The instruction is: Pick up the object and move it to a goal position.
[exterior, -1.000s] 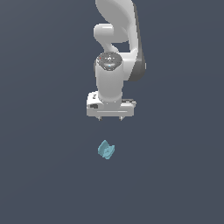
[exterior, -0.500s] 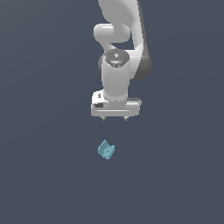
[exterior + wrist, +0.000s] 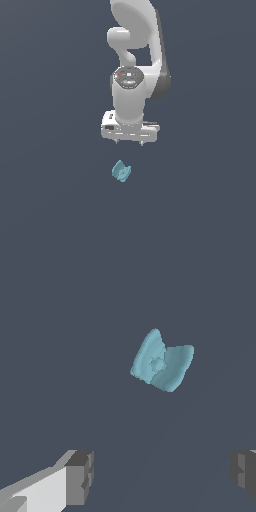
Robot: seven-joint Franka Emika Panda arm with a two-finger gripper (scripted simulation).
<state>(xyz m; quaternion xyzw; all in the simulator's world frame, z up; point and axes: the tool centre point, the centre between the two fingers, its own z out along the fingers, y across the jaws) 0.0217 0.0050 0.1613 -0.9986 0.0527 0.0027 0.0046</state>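
Nearest the wrist camera, two grey fingertips point(image 3: 80, 476) stand spread wide, nothing between them; beyond lies the teal object point(image 3: 161, 361), notch showing, long axis slanted. Exterior view shows that fold: object point(image 3: 121, 171) sits on the floor, apart below the gripper point(image 3: 129, 142)

A bare simulated scene: flat, featureless dark grey-blue ground point(image 3: 50, 200) with no furnishings.

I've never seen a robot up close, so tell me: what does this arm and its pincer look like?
The arm is smooth, glossy white, built of rounded segments with dark grey joints. One joint carries a round dark cap with small markings. The pincer is a flat white bar with two short, blocky grey fingers. No cables show.
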